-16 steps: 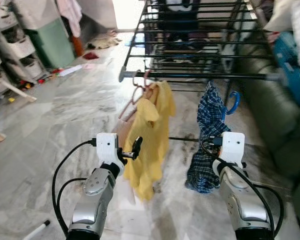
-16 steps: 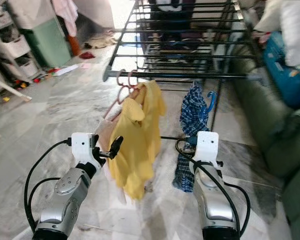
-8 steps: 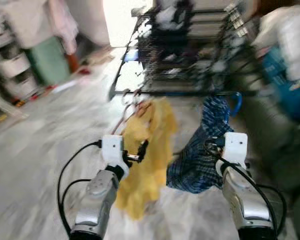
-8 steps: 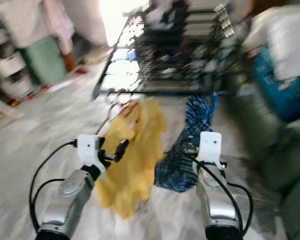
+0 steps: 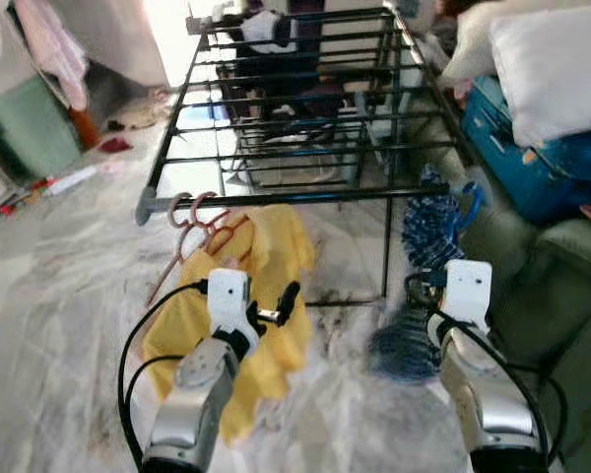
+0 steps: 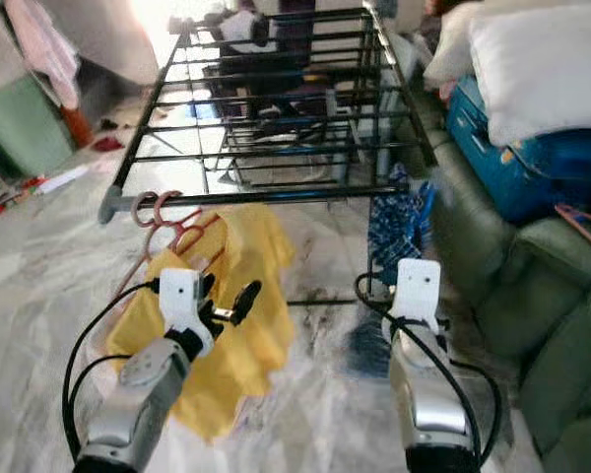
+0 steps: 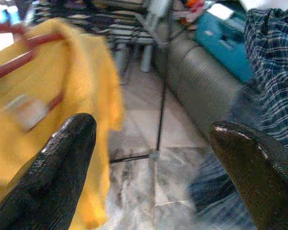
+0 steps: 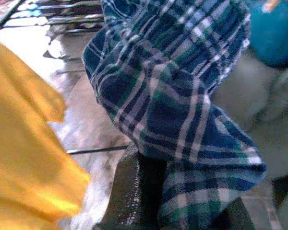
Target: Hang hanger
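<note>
The blue hanger (image 5: pixel 470 200) carries a plaid garment (image 5: pixel 426 229) and sits just beside the near rail (image 5: pixel 276 197) of the drying rack (image 5: pixel 286 99), toward the rack's right end; whether its hook already rests on the rail cannot be told. The right gripper (image 8: pixel 177 191) is low on that garment, below the rail, and appears to be pinching the checked cloth, which bunches over its fingers in the right wrist view.

The hanger is likely light and stiff, while the cloth is soft and slack, so a hold on fabric alone gives poor control of the hook. A grip on the hanger's neck or shoulder would probably steer it better.

Further left along the same rail hang pink hangers (image 5: pixel 189 212) with a yellow shirt (image 5: pixel 266 286). The left gripper (image 5: pixel 281 307) hovers in front of that shirt, below the rail, its fingers (image 7: pixel 62 172) spread wide and holding nothing.
</note>
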Controlling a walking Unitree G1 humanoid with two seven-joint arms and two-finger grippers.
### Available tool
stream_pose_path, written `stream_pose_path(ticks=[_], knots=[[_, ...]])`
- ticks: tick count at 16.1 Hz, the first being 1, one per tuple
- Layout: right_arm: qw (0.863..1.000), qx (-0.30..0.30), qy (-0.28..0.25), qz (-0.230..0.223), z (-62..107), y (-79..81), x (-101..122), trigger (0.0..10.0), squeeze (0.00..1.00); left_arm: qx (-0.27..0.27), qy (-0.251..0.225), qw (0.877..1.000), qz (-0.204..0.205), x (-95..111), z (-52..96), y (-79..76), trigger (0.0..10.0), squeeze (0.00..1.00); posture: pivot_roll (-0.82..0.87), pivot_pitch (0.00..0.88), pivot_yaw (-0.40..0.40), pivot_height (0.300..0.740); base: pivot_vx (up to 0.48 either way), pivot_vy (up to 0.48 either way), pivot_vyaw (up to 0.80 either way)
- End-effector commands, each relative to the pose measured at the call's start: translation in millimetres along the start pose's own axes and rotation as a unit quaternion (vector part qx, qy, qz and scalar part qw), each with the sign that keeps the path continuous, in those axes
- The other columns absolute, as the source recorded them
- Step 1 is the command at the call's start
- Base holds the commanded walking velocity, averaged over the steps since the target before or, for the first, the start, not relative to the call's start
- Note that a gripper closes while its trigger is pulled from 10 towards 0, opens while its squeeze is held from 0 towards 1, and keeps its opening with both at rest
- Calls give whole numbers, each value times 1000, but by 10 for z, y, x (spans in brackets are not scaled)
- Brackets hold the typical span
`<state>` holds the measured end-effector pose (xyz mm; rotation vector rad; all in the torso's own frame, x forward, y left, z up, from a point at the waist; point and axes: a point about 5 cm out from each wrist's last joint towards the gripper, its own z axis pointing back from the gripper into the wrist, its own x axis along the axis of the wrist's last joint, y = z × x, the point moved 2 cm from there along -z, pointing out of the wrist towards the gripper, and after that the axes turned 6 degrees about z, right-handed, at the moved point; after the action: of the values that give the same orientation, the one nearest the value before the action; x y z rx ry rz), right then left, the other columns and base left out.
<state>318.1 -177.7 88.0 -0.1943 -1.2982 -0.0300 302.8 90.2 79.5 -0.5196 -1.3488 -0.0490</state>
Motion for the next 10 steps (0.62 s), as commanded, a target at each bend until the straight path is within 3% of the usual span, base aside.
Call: stream_pose_path(ticks=[1, 6, 9, 10], knots=[[1000, 23, -15, 0, 6, 133, 79, 10000, 0, -2, 12, 1000, -4, -36, 56, 58, 10000, 0, -143, 51, 69, 740, 0, 0, 0], [1000, 29, 0, 11, -13, 118, 22, 10000, 0, -154, 56, 986, -5, -94, 212, -197, 10000, 0, -142, 54, 67, 740, 0, 0, 0], [999, 33, 7, 14, -3, 144, -17, 10000, 0, -248, 77, 966, 5, 9, 329, -300, 10000, 0, -143, 55, 67, 740, 0, 0, 0], [999, 34, 9, 16, -2, 149, -32, 10000, 0, -250, 65, 966, -5, 82, 315, -286, 10000, 0, -143, 55, 67, 740, 0, 0, 0]])
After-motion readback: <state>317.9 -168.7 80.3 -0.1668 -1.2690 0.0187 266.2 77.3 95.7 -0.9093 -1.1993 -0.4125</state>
